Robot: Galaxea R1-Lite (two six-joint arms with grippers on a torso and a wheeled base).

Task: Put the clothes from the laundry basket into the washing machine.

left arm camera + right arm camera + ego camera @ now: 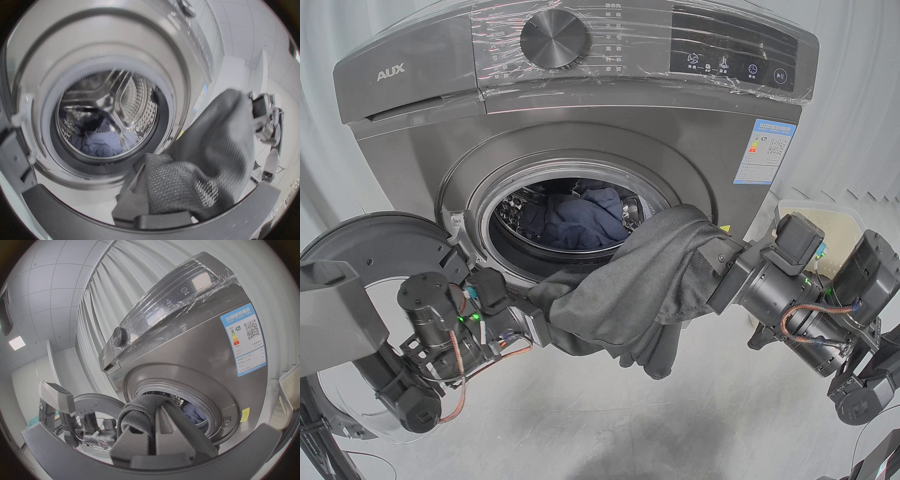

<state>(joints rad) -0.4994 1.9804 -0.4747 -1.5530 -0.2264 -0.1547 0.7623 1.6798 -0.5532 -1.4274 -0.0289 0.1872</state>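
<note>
garment: dark grey knit garment (631, 281) slung between both grippers, just in front of the port, low and to its right. Upper edge overlaps the port rim on the right; a loose fold hangs below the middle, clear of the floor. Not in the drum.
left gripper (540, 325): fingers closed down on the garment's low end, beneath the port's lower lip. Left wrist view has cloth (212, 150) bunched over the fingers (131, 200).
right gripper (717, 255): pinched tight on the high end, by the port's right side. Right wrist view shows a fold (140, 410) squeezed between the two pads (170, 430).
already loaded: dark blue clothes (581, 219) heaped inside the steel drum (131, 93), towards the back.
machine: grey front-loading washing machine (600, 134), plastic film over the control panel. Round door (369, 250) swung fully open on the robot's left, behind the left arm.
basket: white perforated laundry basket (831, 225) on the floor at the machine's right, partly hidden by the right arm; contents can't be told.
</note>
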